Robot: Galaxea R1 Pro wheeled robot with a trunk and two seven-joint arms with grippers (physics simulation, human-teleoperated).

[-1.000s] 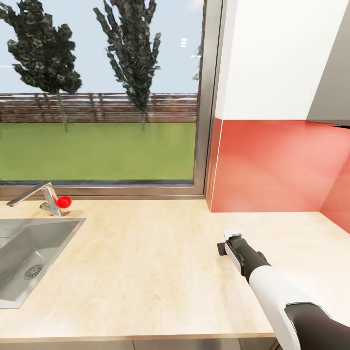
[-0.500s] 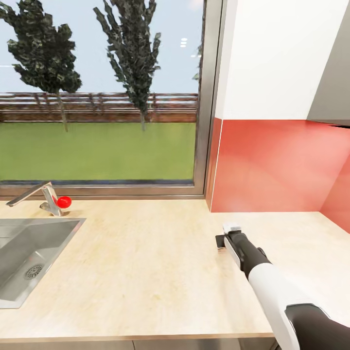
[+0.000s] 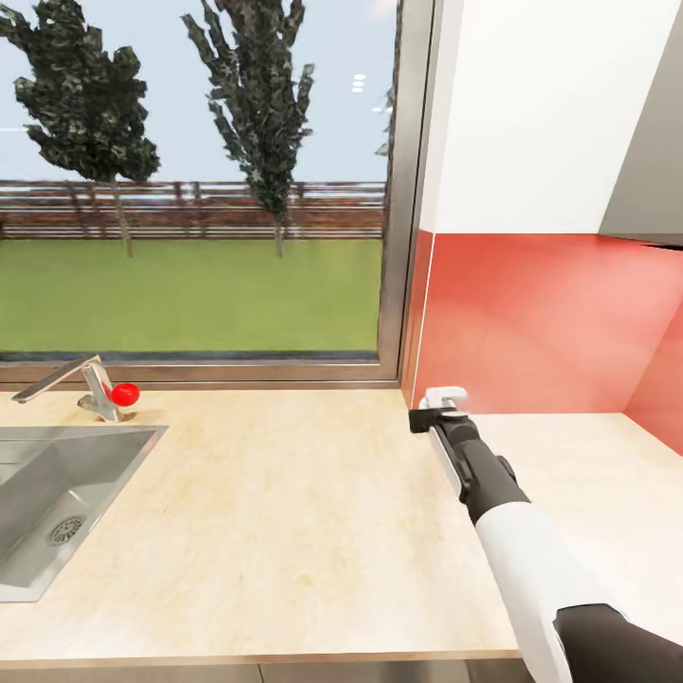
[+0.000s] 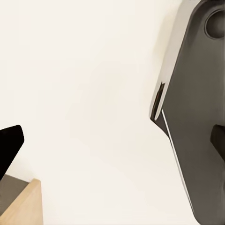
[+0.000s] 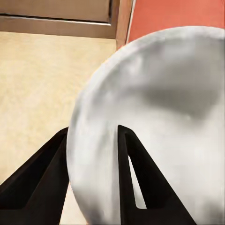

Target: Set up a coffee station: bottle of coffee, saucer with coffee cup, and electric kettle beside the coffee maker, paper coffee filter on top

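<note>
Kitchen setting, head view: light tan wood-look kitchen countertop (image 3: 285, 531) under a wide window, red backsplash panel (image 3: 550, 323) behind, steel sink basin (image 3: 57, 503) with a tap (image 3: 85, 384) far off to the left of the working arm. Right gripper (image 3: 443, 406), at the end of a white and black arm, reaches toward the corner where window frame meets backsplash, a small white object showing at its tip.

Left wrist view: plain pale surface, dark grey robot body panel (image 4: 197, 117), a corner of tan wood; one black fingertip (image 4: 9, 145) at each side edge of the frame; how far the left gripper stands open cannot be told.

Right wrist view: small flat round white saucer (image 5: 154, 131) face-on between two black fingers (image 5: 129, 187), clamped across its rim, countertop beneath.

Step in hand, by judgement: carrying the saucer to its spot. Next move calls for levelling the saucer, lowering it flat onto the countertop, then parting the fingers.
</note>
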